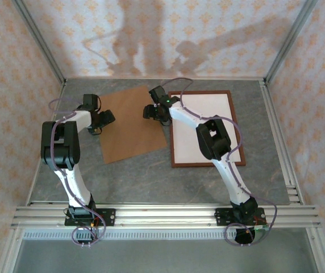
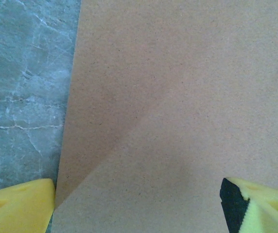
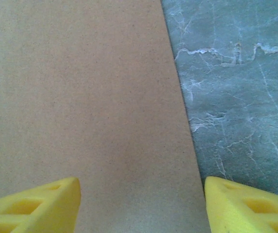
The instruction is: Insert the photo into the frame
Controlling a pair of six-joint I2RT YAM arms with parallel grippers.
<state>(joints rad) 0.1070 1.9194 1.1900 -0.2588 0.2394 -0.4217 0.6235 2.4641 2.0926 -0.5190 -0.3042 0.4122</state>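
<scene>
The frame (image 1: 208, 164), thin reddish-brown wood, lies flat on the right of the table with a white sheet (image 1: 216, 108) inside it. The photo is hidden or out of view. A plain brown backing board (image 1: 131, 128) lies left of the frame. My left gripper (image 1: 97, 122) is open, low over the board's left edge (image 2: 68, 145), one yellow finger (image 2: 17, 206) on the table side and the other (image 2: 265, 208) over the board. At the board's right edge (image 3: 185, 121) my right gripper (image 1: 151, 111) is open too, its fingers (image 3: 32, 206) straddling that edge, nothing held.
The table top is grey marble-look (image 1: 151, 176). My right arm (image 1: 211, 139) reaches across the frame's left part. Metal posts (image 1: 43, 40) and patterned walls close the back and sides. A rail (image 1: 162, 215) runs along the near edge.
</scene>
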